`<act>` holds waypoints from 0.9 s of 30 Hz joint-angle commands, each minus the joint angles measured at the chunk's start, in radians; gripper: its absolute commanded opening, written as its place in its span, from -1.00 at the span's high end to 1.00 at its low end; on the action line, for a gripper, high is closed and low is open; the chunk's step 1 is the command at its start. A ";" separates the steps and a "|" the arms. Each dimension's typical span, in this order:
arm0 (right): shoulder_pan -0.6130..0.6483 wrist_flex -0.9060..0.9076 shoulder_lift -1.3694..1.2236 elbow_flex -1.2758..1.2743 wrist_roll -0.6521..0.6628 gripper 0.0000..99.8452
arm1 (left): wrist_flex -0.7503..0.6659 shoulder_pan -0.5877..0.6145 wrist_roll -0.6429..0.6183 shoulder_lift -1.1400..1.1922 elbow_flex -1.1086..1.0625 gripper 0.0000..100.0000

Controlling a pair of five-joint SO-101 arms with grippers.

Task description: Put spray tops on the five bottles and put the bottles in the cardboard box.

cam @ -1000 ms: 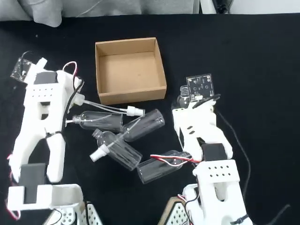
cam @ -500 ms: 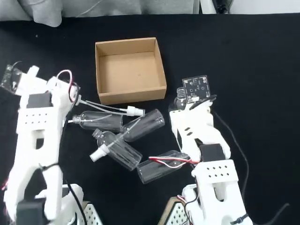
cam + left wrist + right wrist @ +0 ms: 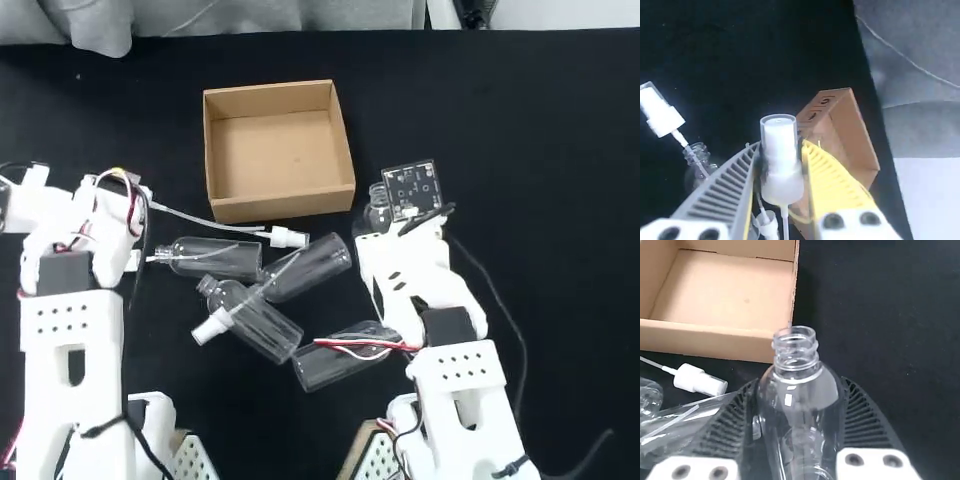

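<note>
My left gripper [image 3: 781, 145] is shut on a white spray top [image 3: 781, 165] with a clear cap, at the left of the table [image 3: 128, 205]. My right gripper [image 3: 800, 385] is shut on an open clear bottle [image 3: 796, 385], held neck-up just right of the cardboard box's [image 3: 285, 203] near corner [image 3: 378, 212]. The box is open with nothing in it. A loose spray top [image 3: 288, 237] with a long tube lies in front of the box. Three clear bottles lie between the arms [image 3: 215, 258] [image 3: 310, 265] [image 3: 250, 322], and one more [image 3: 345, 358] lies by the right arm.
The black table [image 3: 540, 150] has free room to the right of and behind the box. Grey cloth [image 3: 90, 20] lies along the far edge. The right arm's red and white wires [image 3: 360, 345] cross the nearest bottle.
The left arm has risen, carrying its spray top higher above the table. The right gripper with its bottle has shifted slightly toward the box.
</note>
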State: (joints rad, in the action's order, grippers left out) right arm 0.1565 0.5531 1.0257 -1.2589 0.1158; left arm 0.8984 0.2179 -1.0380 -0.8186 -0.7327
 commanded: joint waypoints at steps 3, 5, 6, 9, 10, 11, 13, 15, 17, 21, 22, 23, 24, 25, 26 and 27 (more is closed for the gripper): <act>0.025 -0.034 0.028 0.010 0.028 0.75 | -0.021 0.015 0.006 -0.083 0.007 0.94; 0.040 -0.035 0.028 0.013 0.080 0.75 | -0.021 0.016 -0.009 -0.092 0.004 0.94; 0.046 -0.035 0.028 0.015 0.101 0.75 | -0.020 0.016 -0.021 -0.097 0.004 0.94; 0.069 -0.035 0.028 0.013 0.137 0.75 | -0.015 0.016 -0.034 -0.100 0.002 0.94; 0.074 -0.035 0.028 0.012 0.147 0.75 | -0.015 0.016 -0.034 -0.100 0.002 0.94; 0.080 -0.035 0.028 0.010 0.161 0.75 | -0.020 0.016 -0.034 -0.100 -0.002 0.94; 0.094 -0.035 0.028 0.007 0.195 0.75 | -0.021 0.016 -0.034 -0.100 -0.005 0.94; 0.109 -0.035 0.028 0.005 0.232 0.75 | -0.021 0.016 -0.034 -0.100 -0.005 0.94; 0.112 -0.035 0.028 0.004 0.249 0.75 | -0.021 0.016 -0.035 -0.100 -0.004 0.94; 0.127 -0.035 0.028 0.004 0.252 0.75 | -0.023 0.016 -0.063 -0.100 -0.001 0.94; 0.137 -0.035 0.028 0.004 0.252 0.75 | -0.025 0.016 -0.064 -0.100 -0.001 0.94; 0.146 -0.035 0.028 0.004 0.253 0.75 | -0.035 0.016 -0.064 -0.100 -0.004 0.94; 0.153 -0.035 0.028 0.004 0.265 0.75 | -0.054 0.016 -0.064 -0.100 -0.012 0.94; 0.161 -0.035 0.028 0.004 0.285 0.75 | -0.061 0.016 -0.064 -0.100 -0.013 0.94; 0.166 -0.035 0.028 0.004 0.304 0.75 | -0.069 0.019 -0.066 -0.100 -0.016 0.94; 0.172 -0.035 0.028 0.002 0.318 0.75 | -0.074 0.028 -0.068 -0.100 -0.019 0.94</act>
State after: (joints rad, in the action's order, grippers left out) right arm 0.2946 0.5470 1.0257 -1.2605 0.3920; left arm 0.8661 0.2240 -1.0932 -0.8861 -0.7572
